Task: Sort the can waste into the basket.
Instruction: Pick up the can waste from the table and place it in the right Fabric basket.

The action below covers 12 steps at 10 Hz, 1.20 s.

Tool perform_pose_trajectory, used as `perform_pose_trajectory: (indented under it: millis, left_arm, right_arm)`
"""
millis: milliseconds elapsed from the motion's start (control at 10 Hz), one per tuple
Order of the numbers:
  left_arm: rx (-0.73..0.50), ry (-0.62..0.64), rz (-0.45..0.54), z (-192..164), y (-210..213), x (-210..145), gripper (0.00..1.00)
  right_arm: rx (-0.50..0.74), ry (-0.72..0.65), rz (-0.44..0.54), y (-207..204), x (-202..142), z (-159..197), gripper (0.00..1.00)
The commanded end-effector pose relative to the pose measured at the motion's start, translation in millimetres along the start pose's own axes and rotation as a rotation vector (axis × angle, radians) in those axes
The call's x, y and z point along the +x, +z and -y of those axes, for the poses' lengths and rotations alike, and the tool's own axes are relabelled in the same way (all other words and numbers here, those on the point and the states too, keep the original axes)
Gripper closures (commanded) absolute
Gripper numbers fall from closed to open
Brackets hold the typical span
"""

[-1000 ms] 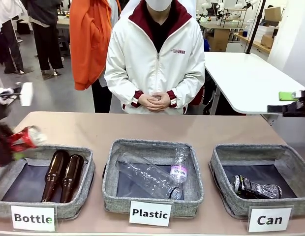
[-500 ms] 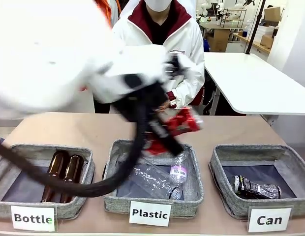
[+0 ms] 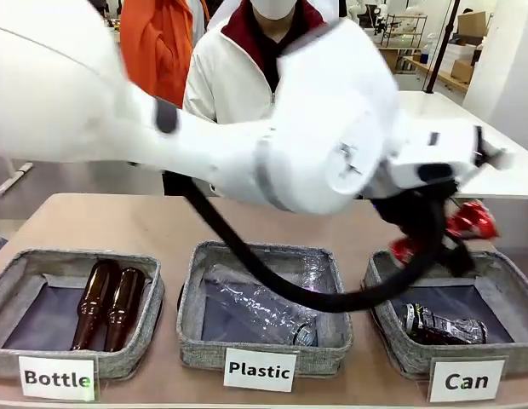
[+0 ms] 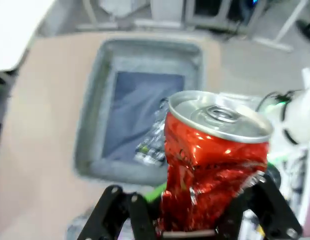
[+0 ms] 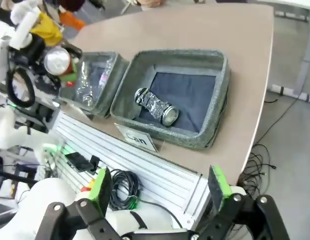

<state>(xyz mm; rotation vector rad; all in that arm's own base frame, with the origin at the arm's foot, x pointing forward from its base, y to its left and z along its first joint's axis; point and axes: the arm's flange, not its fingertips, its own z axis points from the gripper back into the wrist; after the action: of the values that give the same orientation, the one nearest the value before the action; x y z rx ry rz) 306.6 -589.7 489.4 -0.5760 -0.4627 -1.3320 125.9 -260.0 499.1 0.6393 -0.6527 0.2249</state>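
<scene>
Carrying the red can (image 4: pixel 211 165) clenched, the left gripper (image 4: pixel 195 212) hung at the basket's (image 3: pixel 379 281) rim; early release risked a spill outside. The right gripper (image 5: pixel 160 192) stood open.

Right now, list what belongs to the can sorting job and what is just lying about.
Part of the job:
- red can, gripped in the left hand
- black can, lying in the Can basket

Just lying about:
- two brown bottles in the Bottle basket
- clear plastic bottle in the Plastic basket
</scene>
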Motion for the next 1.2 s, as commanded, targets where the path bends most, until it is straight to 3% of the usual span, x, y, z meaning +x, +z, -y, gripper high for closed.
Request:
perform_pose_trajectory:
  millis: [0, 100, 300, 600, 700, 800, 900, 1100]
  left_arm:
    - [-0.134, 0.070, -0.034, -3, -41, 29, 0.99]
    - [-0.216, 0.087, -0.034, -5, -54, 29, 0.99]
    - [-0.109, 0.028, -0.057, -11, -68, 33, 0.99]
    - [-0.074, -0.032, -0.075, -10, -69, 30, 0.99]
    - [-0.080, -0.023, -0.069, -10, -71, 28, 0.60]
    - [-0.085, -0.034, -0.071, -12, -69, 26, 0.40]
    - [-0.078, -0.036, -0.071, -13, -67, 25, 0.02]
    - [-0.073, -0.031, -0.065, -15, -65, 24, 0.00]
  right_arm:
    - [-0.002, -0.014, -0.072, -15, 15, -2, 0.00]
    - [-0.002, -0.014, -0.072, -15, 15, -2, 0.00]
    - [-0.002, -0.014, -0.072, -15, 15, -2, 0.00]
    - [-0.002, -0.014, -0.072, -15, 15, -2, 0.00]
    - [-0.002, -0.014, -0.072, -15, 15, -2, 0.00]
    - [-0.002, -0.014, -0.072, -15, 15, -2, 0.00]
    - [-0.002, -0.014, -0.072, -15, 15, -2, 0.00]
    - [-0.002, -0.014, -0.072, -15, 15, -2, 0.00]
